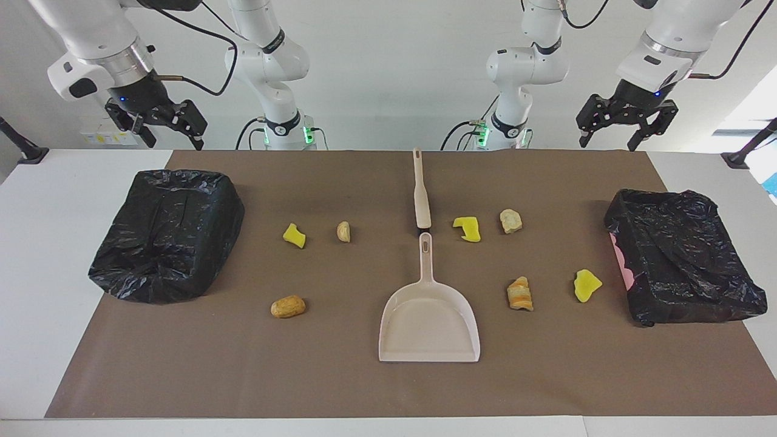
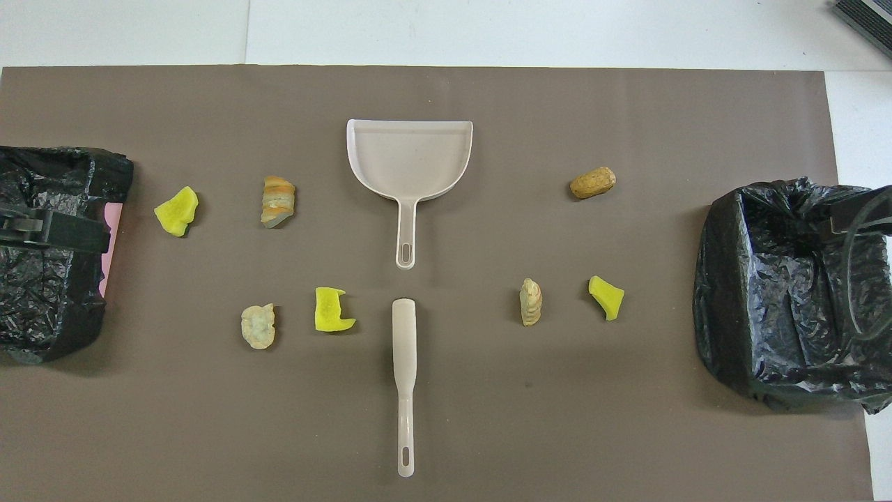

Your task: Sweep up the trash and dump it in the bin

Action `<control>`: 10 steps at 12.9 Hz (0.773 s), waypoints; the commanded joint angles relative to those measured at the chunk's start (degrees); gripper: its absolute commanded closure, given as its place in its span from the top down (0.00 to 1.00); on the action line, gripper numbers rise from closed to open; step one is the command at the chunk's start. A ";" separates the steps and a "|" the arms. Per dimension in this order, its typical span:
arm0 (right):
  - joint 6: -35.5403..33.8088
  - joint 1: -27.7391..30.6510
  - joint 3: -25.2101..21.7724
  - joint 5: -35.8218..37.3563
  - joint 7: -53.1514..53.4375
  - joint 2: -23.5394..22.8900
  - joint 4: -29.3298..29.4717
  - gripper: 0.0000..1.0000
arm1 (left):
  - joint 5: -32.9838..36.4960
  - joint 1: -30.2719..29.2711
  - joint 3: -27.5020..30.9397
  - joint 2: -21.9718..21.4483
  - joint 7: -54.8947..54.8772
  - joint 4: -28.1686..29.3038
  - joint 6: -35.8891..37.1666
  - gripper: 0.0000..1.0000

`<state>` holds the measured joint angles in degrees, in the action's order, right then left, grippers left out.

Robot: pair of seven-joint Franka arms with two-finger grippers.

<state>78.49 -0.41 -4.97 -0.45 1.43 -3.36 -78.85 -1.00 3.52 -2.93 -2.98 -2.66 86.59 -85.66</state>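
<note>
Trash (image 1: pixel 343 231) lies scattered around dustpan (image 1: pixel 429 321), bins at ends.

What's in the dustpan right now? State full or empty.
Empty: the dustpan shows a bare tray, and all seven trash lumps lie on the mat.

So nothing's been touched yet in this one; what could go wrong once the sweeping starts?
1. The trash is scattered on both sides of the dustpan; lumps like the yellow scrap beside the pink-sided bin may be missed or pushed against the bag.
2. The brush lies flat, so it may slip when grasped.
3. The black bin has a loose, crumpled liner that could catch the dustpan during dumping.
</note>
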 commanded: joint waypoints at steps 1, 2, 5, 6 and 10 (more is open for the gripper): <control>-0.26 -0.21 -0.21 -0.87 1.21 0.38 0.18 1.00 | 0.92 -0.70 -0.41 -1.32 -1.03 1.12 0.76 1.00; -0.26 -0.21 -0.21 -0.87 1.21 0.38 0.18 1.00 | 0.92 -0.70 -0.41 -1.24 -0.86 1.13 0.76 1.00; -0.35 0.14 -0.21 0.01 1.30 0.38 0.18 1.00 | 0.92 -0.70 -0.41 -1.15 -0.60 0.86 0.23 1.00; -0.35 -0.03 -0.21 0.01 1.21 0.46 0.01 1.00 | 0.92 -0.70 -0.41 -1.15 -0.51 0.86 0.32 1.00; -0.35 -0.21 -0.21 0.01 1.21 0.46 0.01 1.00 | 0.83 -0.70 -0.50 -1.33 -0.24 1.13 1.02 1.00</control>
<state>78.48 -0.39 -5.05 -0.44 1.43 -3.36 -78.85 -1.00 3.51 -2.94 -3.02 -2.68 86.61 -85.47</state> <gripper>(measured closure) 0.000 0.000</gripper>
